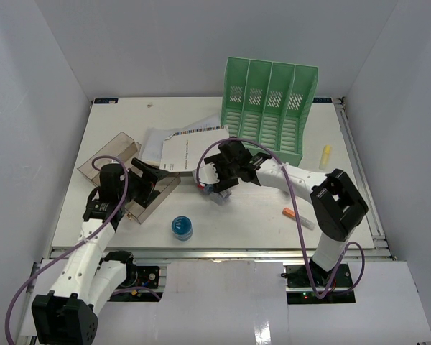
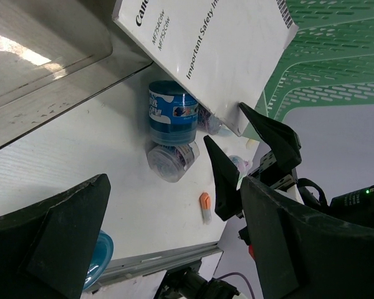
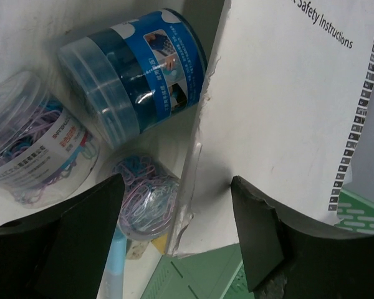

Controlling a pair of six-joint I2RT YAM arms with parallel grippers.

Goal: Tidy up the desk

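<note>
A white printed booklet (image 3: 287, 93) partly hides three clear round tubs (image 3: 131, 81), perhaps more. Left claw (image 2: 174, 187) gapes empty; right claw (image 3: 174, 184) has the booklet's corner between its fingers.

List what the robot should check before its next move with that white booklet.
1. Corner of booklet between right fingers: ok.
2. Grip shut on booklet: not ok, gap shows.
3. The paper-clip tub out of the closing path: cannot tell.
4. The left fingers open, holding nothing: ok.
5. The green file rack upright: ok.
</note>
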